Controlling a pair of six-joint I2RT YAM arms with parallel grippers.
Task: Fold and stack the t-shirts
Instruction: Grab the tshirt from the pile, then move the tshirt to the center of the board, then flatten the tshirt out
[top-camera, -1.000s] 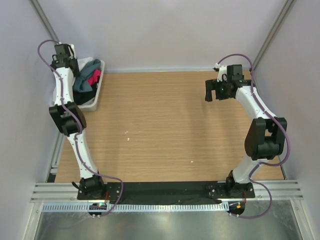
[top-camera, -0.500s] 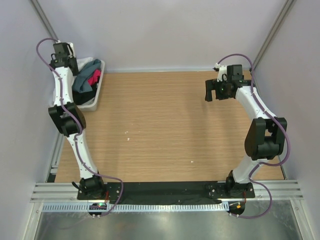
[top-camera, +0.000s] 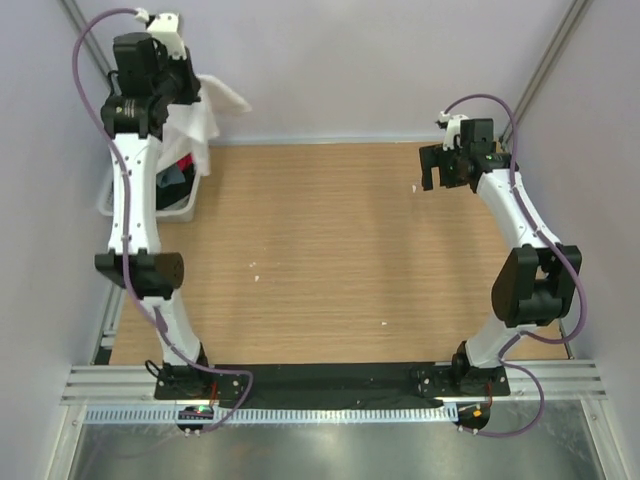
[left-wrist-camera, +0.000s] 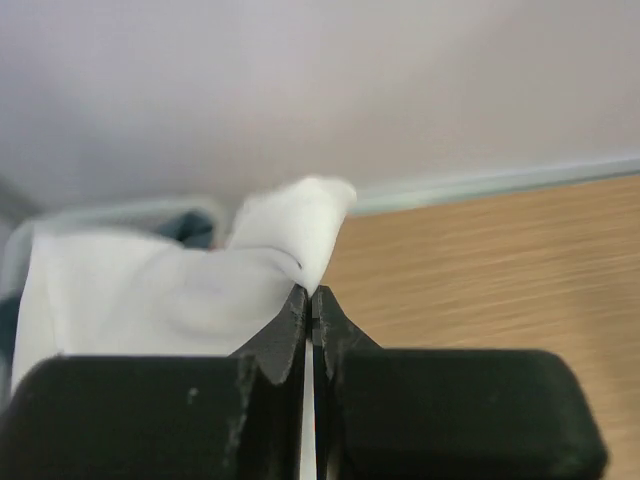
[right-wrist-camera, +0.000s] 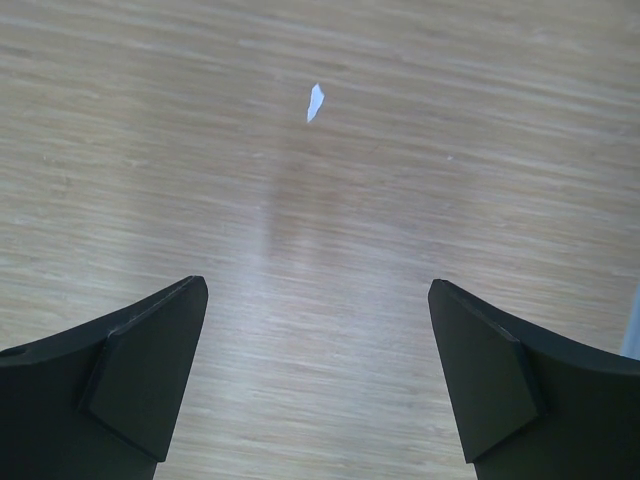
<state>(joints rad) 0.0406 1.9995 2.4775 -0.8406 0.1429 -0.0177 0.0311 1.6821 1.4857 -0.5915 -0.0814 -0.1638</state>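
A wooden table (top-camera: 330, 250) sits between pale walls (top-camera: 330, 70). Upper left: the left gripper (left-wrist-camera: 311, 292), jaws pressed together, pinches a white t-shirt (top-camera: 197, 125) hanging above the basket (top-camera: 180, 210) of other shirts (top-camera: 177, 171). Upper right: the right gripper (right-wrist-camera: 318, 290) hovers over the wood, jaws spread wide.

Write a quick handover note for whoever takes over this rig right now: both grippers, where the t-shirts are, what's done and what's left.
Left gripper: fingers shut on the white t-shirt, which hangs above the white basket at the far left corner of the table.
Right gripper: open, holding nothing, over bare wood at the far right.
Other t-shirts: bunched in the basket, teal and pink-red showing.
Done: one shirt picked up; nothing folded or stacked.
Left: lay the white shirt flat, fold it, then do the same with the rest and stack them.
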